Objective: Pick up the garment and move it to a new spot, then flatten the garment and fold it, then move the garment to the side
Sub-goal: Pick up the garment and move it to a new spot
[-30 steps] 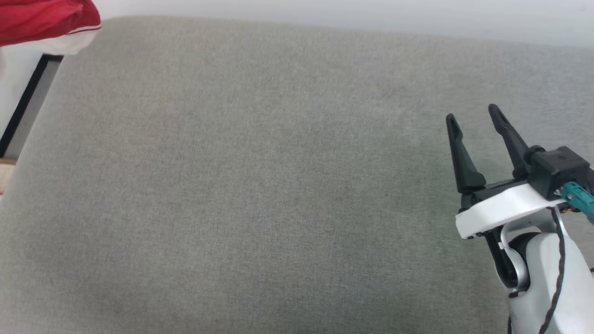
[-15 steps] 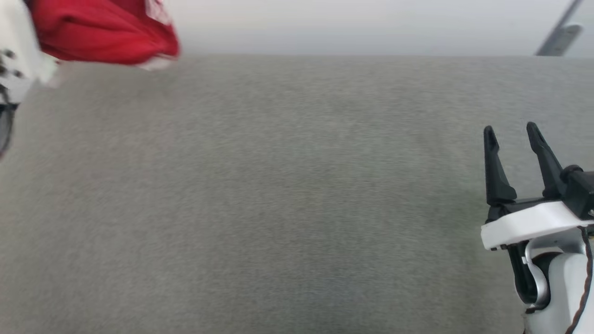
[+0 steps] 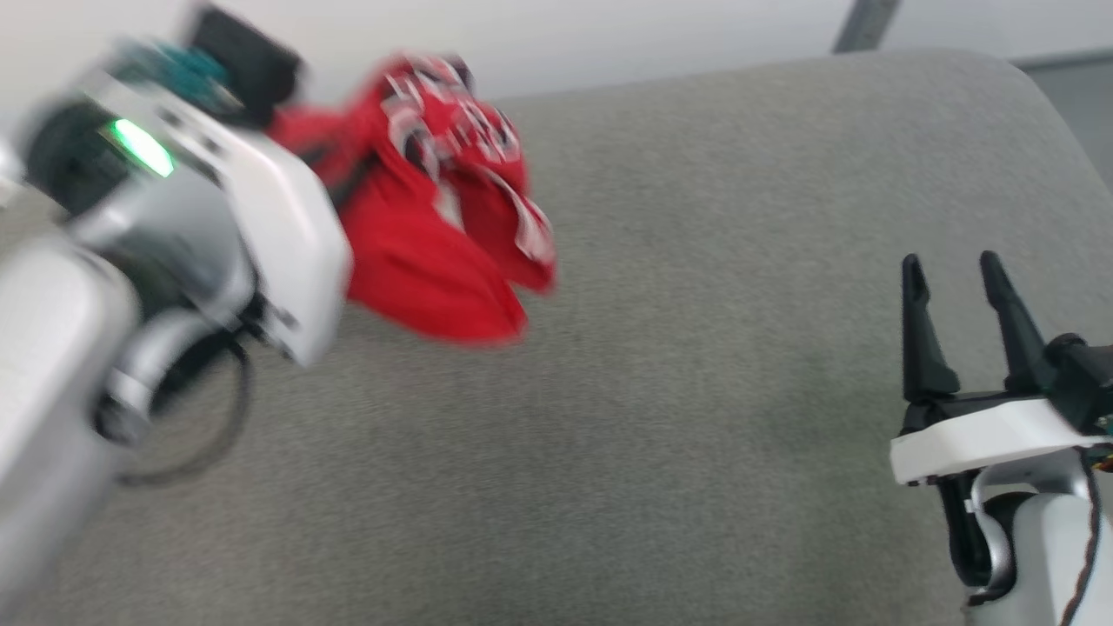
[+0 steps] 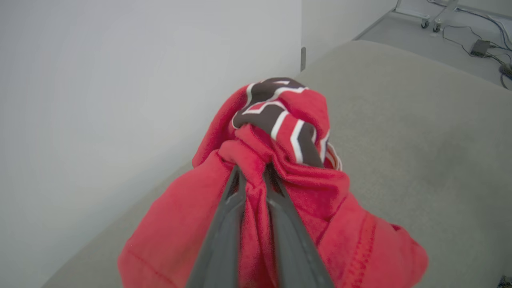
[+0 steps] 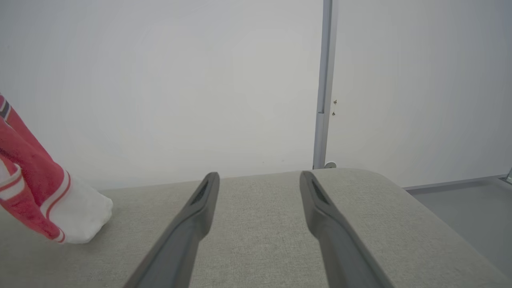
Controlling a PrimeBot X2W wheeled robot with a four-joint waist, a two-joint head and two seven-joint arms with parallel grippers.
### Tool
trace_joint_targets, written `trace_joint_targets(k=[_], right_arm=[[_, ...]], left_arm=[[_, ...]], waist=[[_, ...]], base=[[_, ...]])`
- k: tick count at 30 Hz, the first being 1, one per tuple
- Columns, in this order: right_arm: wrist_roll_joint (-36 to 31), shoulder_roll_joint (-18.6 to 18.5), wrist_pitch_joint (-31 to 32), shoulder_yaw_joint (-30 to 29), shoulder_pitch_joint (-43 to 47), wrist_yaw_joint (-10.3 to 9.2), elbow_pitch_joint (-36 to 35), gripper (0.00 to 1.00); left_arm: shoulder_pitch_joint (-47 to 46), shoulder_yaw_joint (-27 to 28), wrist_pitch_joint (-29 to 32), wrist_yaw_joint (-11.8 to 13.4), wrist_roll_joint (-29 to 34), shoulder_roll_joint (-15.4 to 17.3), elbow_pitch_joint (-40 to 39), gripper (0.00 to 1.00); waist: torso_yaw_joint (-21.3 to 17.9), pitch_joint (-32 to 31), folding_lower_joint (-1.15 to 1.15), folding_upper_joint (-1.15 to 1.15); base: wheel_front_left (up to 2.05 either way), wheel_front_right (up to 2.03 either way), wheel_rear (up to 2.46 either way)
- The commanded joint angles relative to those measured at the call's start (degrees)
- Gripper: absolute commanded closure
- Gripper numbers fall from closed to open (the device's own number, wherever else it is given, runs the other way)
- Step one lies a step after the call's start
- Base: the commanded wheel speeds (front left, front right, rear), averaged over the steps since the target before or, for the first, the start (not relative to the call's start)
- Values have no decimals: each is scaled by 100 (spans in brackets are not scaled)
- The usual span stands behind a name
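- Garment (image 3: 435,252): bunched, airborne; a second ago at the edge of grey cushion (image 3: 696,417), now over it. Relocation under way.
- Left gripper (image 4: 254,171): pinching it.
- Right gripper (image 3: 949,261): spread, empty.

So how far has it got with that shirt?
Early on. Done: the garment is picked up, bunched in the left pincer, which is shut on it. In hand: it hangs over the grey cushion, not yet laid down. The right pincer is open and empty. Left: setting it down, flattening, folding, moving it aside.
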Motion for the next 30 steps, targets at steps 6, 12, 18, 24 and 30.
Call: trace_joint_targets(k=[6, 12, 18, 24, 30], right_arm=[[100, 66, -146, 167, -41, 0, 185, 0], [215, 76, -287, 353, -102, 0, 424, 0], [325, 71, -397, 537, -223, 0, 648, 0], [304, 72, -423, 619, -341, 0, 813, 0], [206, 72, -349, 617, -351, 0, 862, 0]], left_arm=[[702, -443, 69, 151, -71, -257, 69, 100], [1171, -787, -41, -42, -252, -582, 862, 100], [1362, -1076, -84, -273, -348, -939, 1951, 100], [1298, -1242, -183, -566, -382, -1315, 2856, 50], [1026, -992, -633, -783, -421, -1403, 3012, 0]], waist=[[-397, 278, 0, 0], [-525, 411, 0, 0], [-563, 475, 0, 0], [-459, 433, 0, 0], [-208, 279, 0, 0]], base=[[0, 0, 0], [0, 0, 0], [0, 0, 0], [0, 0, 0], [0, 0, 0]])
